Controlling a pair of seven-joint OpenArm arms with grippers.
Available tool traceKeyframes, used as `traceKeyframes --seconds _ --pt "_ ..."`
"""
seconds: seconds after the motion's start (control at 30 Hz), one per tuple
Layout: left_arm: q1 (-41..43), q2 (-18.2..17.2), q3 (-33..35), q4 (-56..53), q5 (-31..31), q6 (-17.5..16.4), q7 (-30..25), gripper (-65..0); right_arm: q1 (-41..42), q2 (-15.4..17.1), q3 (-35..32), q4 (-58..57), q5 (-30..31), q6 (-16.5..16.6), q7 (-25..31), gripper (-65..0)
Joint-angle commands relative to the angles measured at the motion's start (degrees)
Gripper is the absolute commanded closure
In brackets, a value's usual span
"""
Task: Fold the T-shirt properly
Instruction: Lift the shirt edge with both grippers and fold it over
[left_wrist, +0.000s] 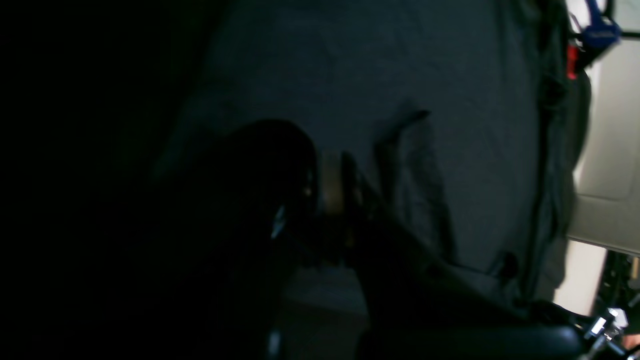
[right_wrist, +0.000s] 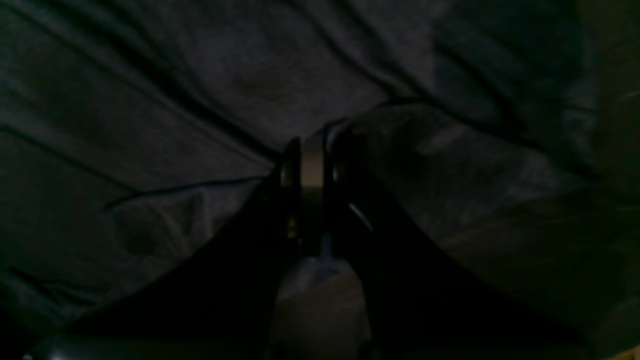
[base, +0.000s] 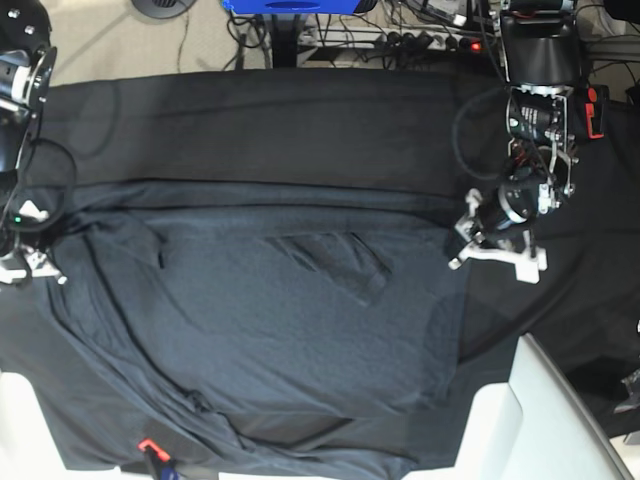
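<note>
From my overhead feed, the nearest edge of the table (base: 545, 400) shows pale corners poking out from under the black tablecloth (base: 300, 120), and a small red-orange tag (base: 148, 445) sits at the front hem of the cloth. The T-shirt (base: 260, 330) lies spread flat across the middle of the table on that cloth, a slate blue-grey sheet with soft ripples and one raised fold (base: 335, 262) near its centre.

My right gripper (base: 22, 262) sits at the shirt's edge on the left side of the overhead view. Its wrist camera shows the fingers (right_wrist: 292, 165) pressed together with bunched shirt fabric (right_wrist: 200, 100) wrapped around the tips, so it has the shirt pinched.

My left gripper (base: 497, 248) is at the opposite edge of the shirt. Its wrist picture is very dark; the jaws look closed, and whether they hold cloth I cannot tell.

Beyond the table, the floor (base: 110, 35) is pale carpet, with a tangle of cables and a power strip (base: 420, 40) along the far side and a blue object (base: 290, 6) at the top edge.
</note>
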Motion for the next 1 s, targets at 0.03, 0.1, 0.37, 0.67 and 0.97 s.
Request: traceKeyframes --seconds 0.03,0.1,0.37,0.67,0.97 --pt "-1.60 -0.57 -0.21 0.87 -0.70 -0.69 -0.75 0.0 1.23 1.44 0.07 1.22 0.36 0.15 1.40 0.0" --pt "-2.04 -0.57 -0.21 -0.10 0.44 -0.69 -0.75 0.0 1.23 1.44 0.07 1.22 0.27 0.06 1.49 0.0" --pt "-4.41 0.93 -0.30 -1.16 6.77 -0.69 -0.75 0.0 1.23 1.44 0.07 1.14 0.27 0.06 1.75 0.0" --pt "-6.44 1.10 0.23 -1.16 6.94 -0.69 -0.84 0.0 1.32 1.35 0.07 1.14 0.36 0.15 3.33 0.0" --pt "-6.70 1.10 -0.21 -3.53 6.94 -0.69 -0.84 0.0 1.32 1.26 0.07 1.31 0.36 0.24 3.51 0.0"
